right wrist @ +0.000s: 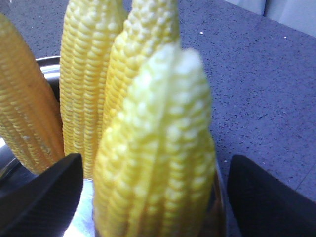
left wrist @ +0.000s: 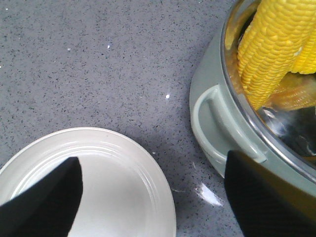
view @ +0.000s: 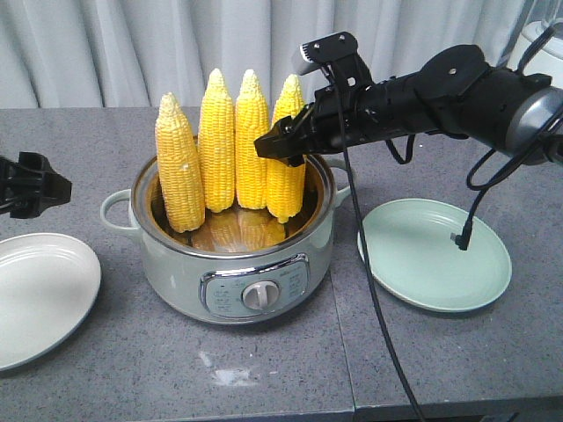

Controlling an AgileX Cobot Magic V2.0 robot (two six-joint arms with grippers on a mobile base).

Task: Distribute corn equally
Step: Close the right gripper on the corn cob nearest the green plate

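Grey speckled stone table, pale pleated curtain behind. Centre of table: pale green round electric pot with a shiny steel liner, a front dial and side handles. Four bright yellow husked corn cobs stand upright inside it, tips up, side by side towards the far wall, butts on the steel floor; all the corn seen is in the pot. Black right pincer reaches in from the right at mid-height of the rightmost cob. Right wrist view: its fingers sit on either side of that cob with a thin gap on each side, so apart, not clamped. Left pincer hangs low at the left edge of the table, near a white round ceramic plate. Left wrist view: its two fingers spread wide with nothing between them, one above the white plate, the other above the pot's rim by the handle. Pale green round plate lies on the table just right of the pot; a black cable dangles over it. Small pale smear on the table in front of the pot.
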